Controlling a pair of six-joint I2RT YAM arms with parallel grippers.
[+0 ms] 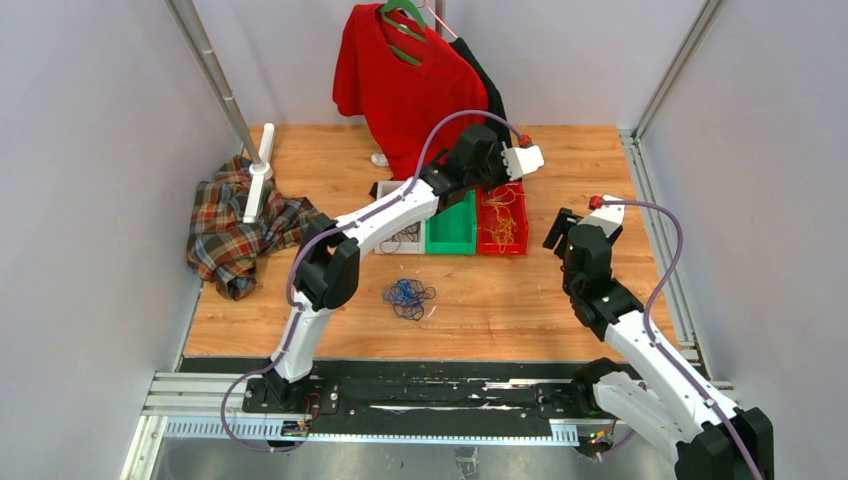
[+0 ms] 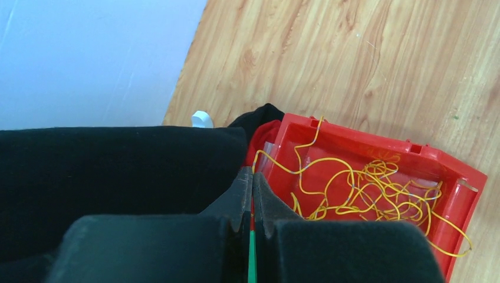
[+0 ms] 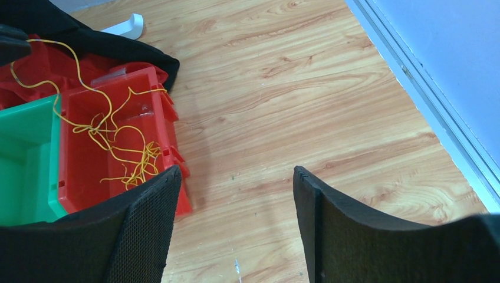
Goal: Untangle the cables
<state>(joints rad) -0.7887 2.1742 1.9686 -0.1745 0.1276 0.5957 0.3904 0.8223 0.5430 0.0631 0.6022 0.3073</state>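
Note:
A tangle of yellow cable (image 2: pixel 377 187) lies in the red bin (image 2: pixel 466 194). My left gripper (image 2: pixel 252 172) is shut, and one yellow strand runs up from the bin to its tips. It hangs over the bin's back edge (image 1: pixel 492 190). In the right wrist view the strand rises from the yellow cable (image 3: pixel 127 154) to the upper left. A blue and black cable tangle (image 1: pixel 408 297) lies on the table in front of the bins. My right gripper (image 3: pixel 236 171) is open and empty over bare wood, to the right of the red bin (image 3: pixel 82 177); it also shows in the top view (image 1: pixel 560 235).
A green bin (image 1: pixel 452 228) and a white bin (image 1: pixel 388 190) holding a black cable stand left of the red bin (image 1: pixel 518 245). A red shirt (image 1: pixel 405 80) hangs at the back. A plaid cloth (image 1: pixel 240 235) and a white stand (image 1: pixel 258 172) are at the left. A metal rail (image 1: pixel 655 220) runs along the right.

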